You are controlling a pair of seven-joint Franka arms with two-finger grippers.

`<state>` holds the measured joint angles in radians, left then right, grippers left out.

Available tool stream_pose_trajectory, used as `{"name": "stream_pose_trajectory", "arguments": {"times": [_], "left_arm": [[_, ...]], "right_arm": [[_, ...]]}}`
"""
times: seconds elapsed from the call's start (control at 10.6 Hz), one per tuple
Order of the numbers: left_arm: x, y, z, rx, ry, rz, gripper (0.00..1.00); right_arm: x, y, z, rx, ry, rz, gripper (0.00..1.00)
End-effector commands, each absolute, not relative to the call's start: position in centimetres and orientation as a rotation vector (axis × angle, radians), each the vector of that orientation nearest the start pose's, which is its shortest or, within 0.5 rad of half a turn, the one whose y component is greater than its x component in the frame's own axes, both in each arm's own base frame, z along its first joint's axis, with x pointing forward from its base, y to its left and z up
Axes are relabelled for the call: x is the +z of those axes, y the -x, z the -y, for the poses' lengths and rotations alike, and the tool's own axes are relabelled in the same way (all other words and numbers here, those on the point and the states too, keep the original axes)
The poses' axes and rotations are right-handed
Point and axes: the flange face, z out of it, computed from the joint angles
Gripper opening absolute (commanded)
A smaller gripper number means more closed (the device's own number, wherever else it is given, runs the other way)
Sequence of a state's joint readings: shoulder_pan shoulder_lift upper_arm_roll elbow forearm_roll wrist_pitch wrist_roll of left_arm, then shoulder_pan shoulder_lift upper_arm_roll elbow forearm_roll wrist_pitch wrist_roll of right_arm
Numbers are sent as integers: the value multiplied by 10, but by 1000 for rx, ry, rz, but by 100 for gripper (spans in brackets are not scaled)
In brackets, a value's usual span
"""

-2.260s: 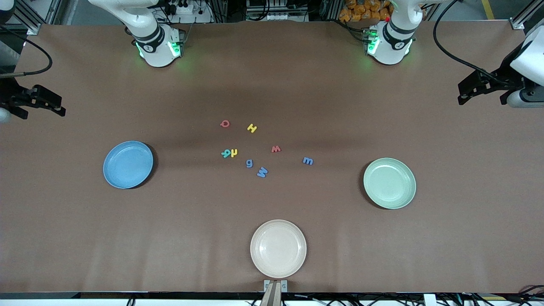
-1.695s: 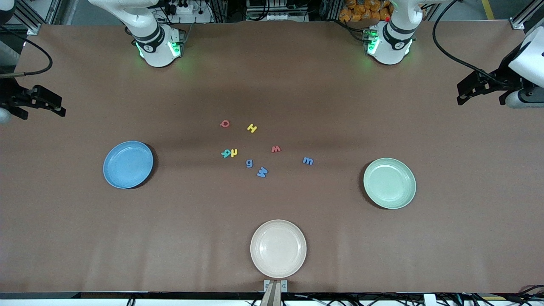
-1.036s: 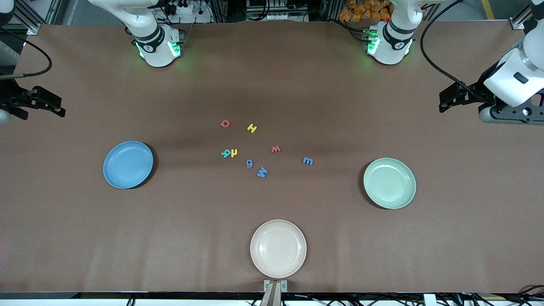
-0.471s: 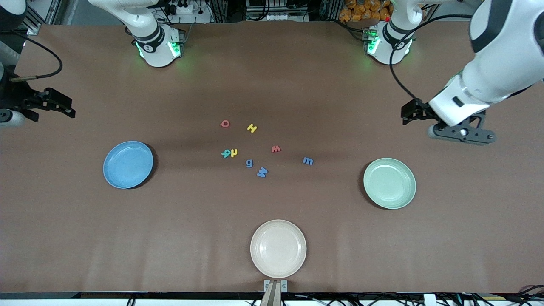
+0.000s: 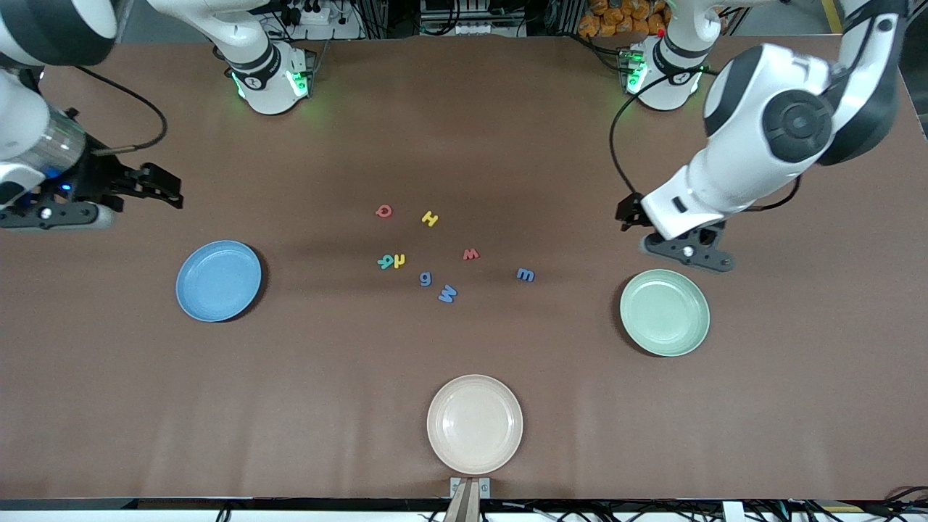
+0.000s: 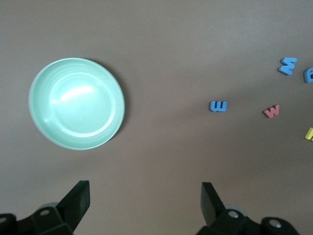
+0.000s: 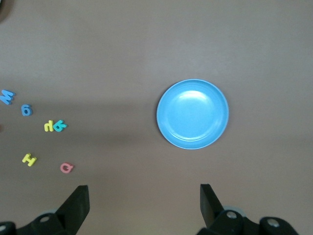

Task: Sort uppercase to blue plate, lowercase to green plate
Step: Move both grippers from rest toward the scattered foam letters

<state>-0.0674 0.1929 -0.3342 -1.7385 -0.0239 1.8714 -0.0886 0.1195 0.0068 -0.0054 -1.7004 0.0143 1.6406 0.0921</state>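
Front view: eight letters [image 5: 447, 293] mid-surface, none sorted | blue plate [image 5: 218, 280], green plate [image 5: 664, 312] empty | left claw [image 6: 145, 196] spread, empty, over surface beside green plate | right claw [image 7: 144, 196] spread, empty, over surface near blue plate | advice: descend squarely over one isolated letter.

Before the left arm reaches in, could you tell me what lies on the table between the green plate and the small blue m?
Nothing: in the front view the brown table between the green plate and the blue m is bare. The left wrist view shows the same.
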Motion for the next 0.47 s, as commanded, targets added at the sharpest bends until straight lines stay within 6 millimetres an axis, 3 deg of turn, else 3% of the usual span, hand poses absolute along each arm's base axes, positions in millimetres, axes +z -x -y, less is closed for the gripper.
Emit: {"name": "stream_pose_trajectory", "arguments": {"times": [0.0,0.19,0.38], "left_arm": [[426,-550,259,68,3193,-431,100],[389,-540,289,104,3198,-428,100],[352,-543,300,149,3205,-448,100]], "right_arm": [[533,-545,-113,99,3132,-66,100],[483,-539,-137,62,3130,-45,100],[444,-528,-159,40,3125,-80,100]]}}
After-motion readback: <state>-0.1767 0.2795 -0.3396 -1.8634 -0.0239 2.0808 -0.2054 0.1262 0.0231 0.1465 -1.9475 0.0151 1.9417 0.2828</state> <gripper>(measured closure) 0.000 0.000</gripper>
